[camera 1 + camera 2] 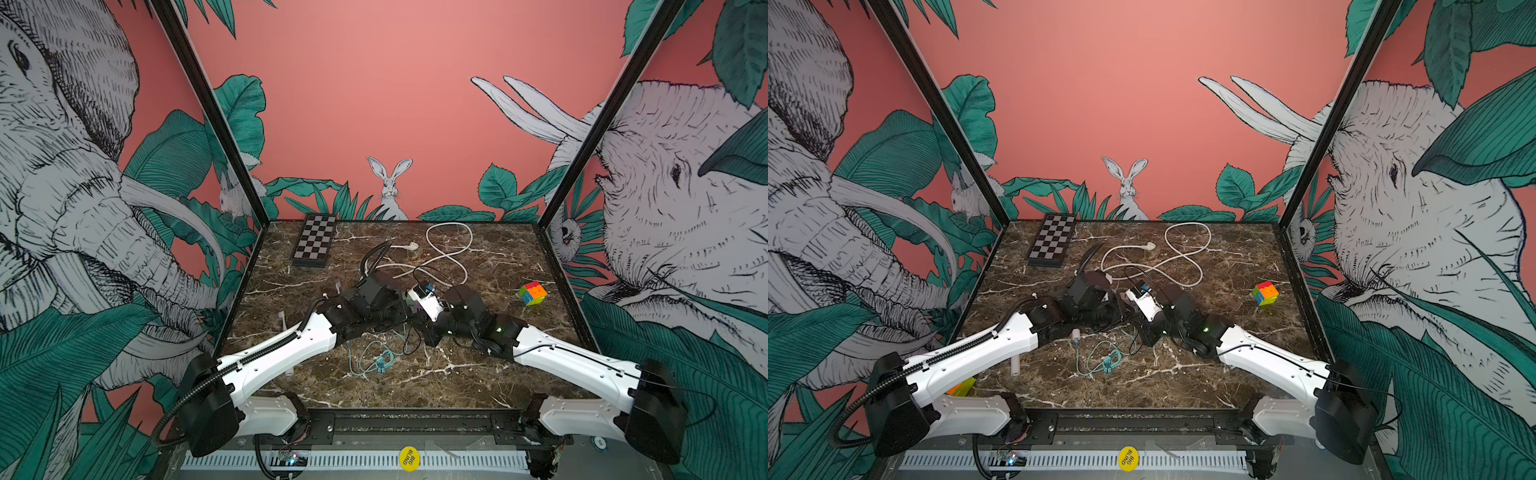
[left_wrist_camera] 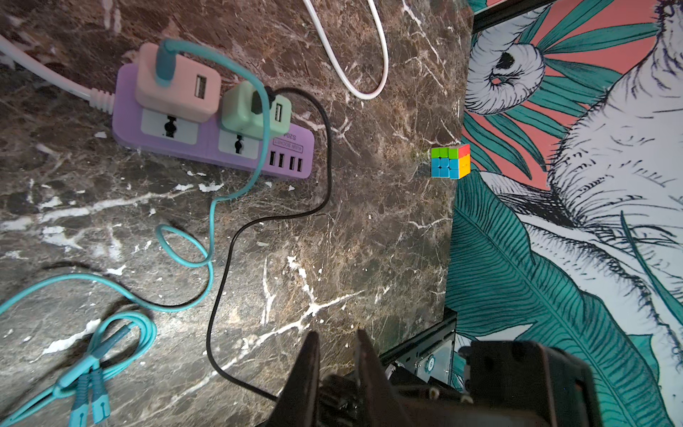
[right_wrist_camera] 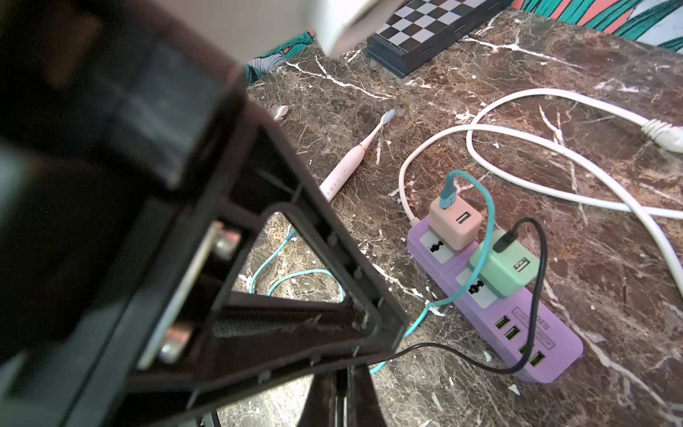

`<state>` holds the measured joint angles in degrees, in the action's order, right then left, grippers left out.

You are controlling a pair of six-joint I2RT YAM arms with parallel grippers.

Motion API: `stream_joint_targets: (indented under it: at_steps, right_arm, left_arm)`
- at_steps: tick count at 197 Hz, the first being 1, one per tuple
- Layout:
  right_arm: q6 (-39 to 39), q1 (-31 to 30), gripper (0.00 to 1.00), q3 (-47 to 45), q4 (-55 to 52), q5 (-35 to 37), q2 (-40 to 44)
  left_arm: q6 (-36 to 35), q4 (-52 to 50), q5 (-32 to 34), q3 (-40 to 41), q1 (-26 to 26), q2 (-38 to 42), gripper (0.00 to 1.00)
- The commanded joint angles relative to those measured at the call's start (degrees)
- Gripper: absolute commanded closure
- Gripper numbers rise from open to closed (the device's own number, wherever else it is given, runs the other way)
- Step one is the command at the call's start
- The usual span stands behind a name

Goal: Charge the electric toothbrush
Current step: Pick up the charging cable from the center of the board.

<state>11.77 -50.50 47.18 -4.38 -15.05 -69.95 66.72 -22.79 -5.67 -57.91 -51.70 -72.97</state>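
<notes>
My left tool hangs over the marble worktop with its fingers a narrow gap apart and nothing visible between the tips. The black cable runs in beside its base, contact unclear. My right tool has its fingers pressed together, and I can't tell if anything is pinched. The pink electric toothbrush lies flat on the worktop, brush head toward the chessboard. Its handle end is hidden behind a black arm part close to the lens. The purple power strip is near it. The pink adapter has the teal cable plugged in, and the green adapter has the black cable. A white cord loops beyond the strip. The colour cube sits well apart, near the worktop's right edge. In both top views my two wrists crowd together mid-worktop.
</notes>
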Motion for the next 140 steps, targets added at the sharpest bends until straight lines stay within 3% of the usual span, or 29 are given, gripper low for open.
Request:
stream_joint_targets:
  at_steps: [1,74,104,140]
  right_arm:
    - [1.7,0.4,1.0,0.0,3.5,2.0,2.1]
    - [1.8,0.7,1.0,-2.6,5.7,5.7,5.1]
    - [1.0,0.6,1.0,-2.7,5.7,6.0,6.2]
    - [1.7,0.7,1.0,-2.9,6.4,4.5,5.5]
  left_arm:
    - [-0.8,0.1,-1.1,-0.8,-1.0,0.6,0.8]
    - [-2.4,-1.4,-3.5,-2.6,-1.2,-1.6,0.84]
    - [-3.2,-3.9,-3.0,-4.1,-1.4,-2.4,0.78]
    - [-3.0,-3.0,-2.9,-4.7,-1.9,-2.9,0.79]
